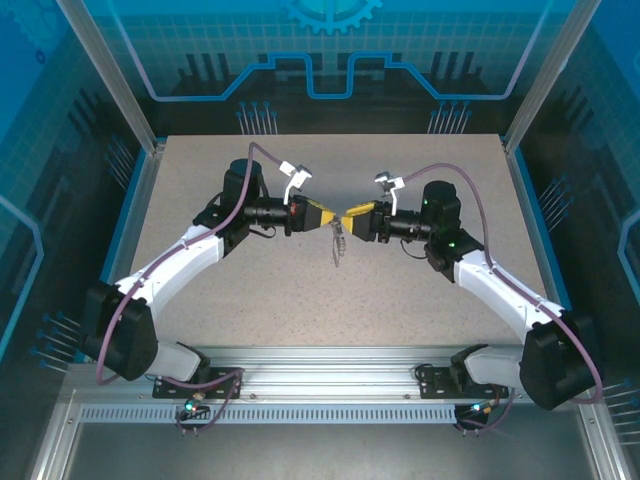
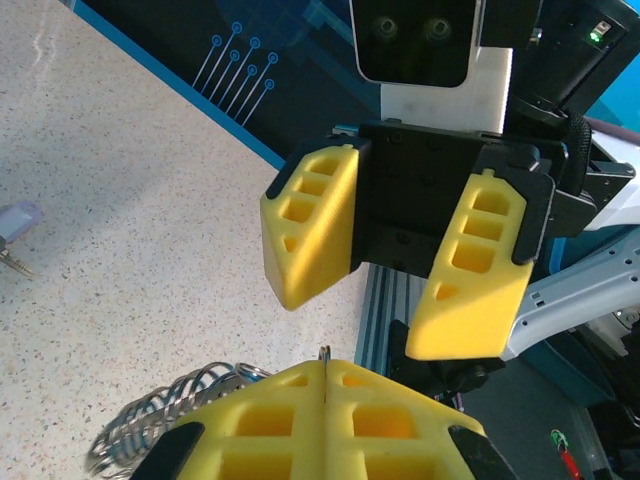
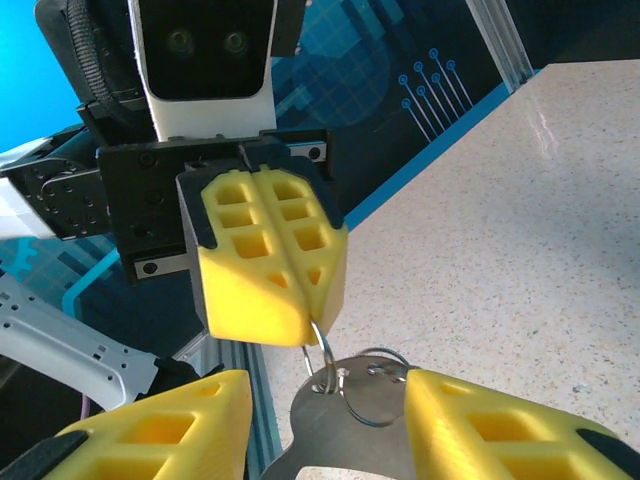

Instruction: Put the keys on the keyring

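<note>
Left gripper (image 3: 285,312) pressed together on the thin wire loop of the keyring (image 3: 345,432), held in air above the table (image 1: 400,310), right gripper (image 2: 372,320) fingers apart around it, lilac-headed key (image 2: 15,217) lying on the table

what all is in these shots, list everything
table: 1, speckled beige, under both arms
key: 1, lilac head, lying on the table, left edge of the left wrist view
ring: 1, thin silver wire, in mid-air over the table's middle
metal tab: 1, silver, with a hole, joined to the ring, just under it
chain: 1, silver loops, hanging near the ring
rail: 1, aluminium, near table edge, carrying both arm bases
left gripper: 1, yellow fingers, shut on the ring
right gripper: 1, yellow fingers, open, one finger on either side of the tab
</note>
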Robot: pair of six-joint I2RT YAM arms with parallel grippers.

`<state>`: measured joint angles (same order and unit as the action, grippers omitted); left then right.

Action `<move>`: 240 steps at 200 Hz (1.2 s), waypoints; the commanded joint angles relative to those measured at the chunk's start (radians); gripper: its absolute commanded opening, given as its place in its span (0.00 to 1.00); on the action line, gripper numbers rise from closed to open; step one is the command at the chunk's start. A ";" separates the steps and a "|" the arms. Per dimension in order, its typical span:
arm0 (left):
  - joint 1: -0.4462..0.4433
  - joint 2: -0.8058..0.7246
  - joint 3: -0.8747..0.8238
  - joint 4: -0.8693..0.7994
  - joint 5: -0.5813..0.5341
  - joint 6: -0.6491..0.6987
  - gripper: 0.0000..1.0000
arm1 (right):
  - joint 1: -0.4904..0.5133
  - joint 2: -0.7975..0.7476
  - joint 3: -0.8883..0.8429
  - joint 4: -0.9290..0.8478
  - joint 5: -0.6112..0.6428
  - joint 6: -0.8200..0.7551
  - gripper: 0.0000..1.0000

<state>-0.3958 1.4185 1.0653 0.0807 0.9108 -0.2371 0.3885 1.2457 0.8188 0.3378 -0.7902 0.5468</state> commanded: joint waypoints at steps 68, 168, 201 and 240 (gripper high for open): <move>-0.003 -0.020 0.024 0.007 0.014 0.005 0.00 | 0.051 0.017 0.018 0.030 -0.007 0.004 0.32; -0.003 -0.016 0.036 -0.024 0.041 0.017 0.00 | 0.063 0.076 0.091 -0.003 0.019 -0.025 0.22; -0.003 -0.018 0.039 -0.030 0.045 0.019 0.00 | 0.064 0.097 0.110 0.003 0.008 -0.019 0.22; -0.003 -0.021 0.042 -0.031 0.044 0.020 0.00 | 0.064 0.094 0.106 -0.010 -0.012 -0.035 0.11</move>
<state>-0.3882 1.4185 1.0657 0.0540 0.9066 -0.2333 0.4397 1.3312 0.8978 0.3229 -0.7902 0.5304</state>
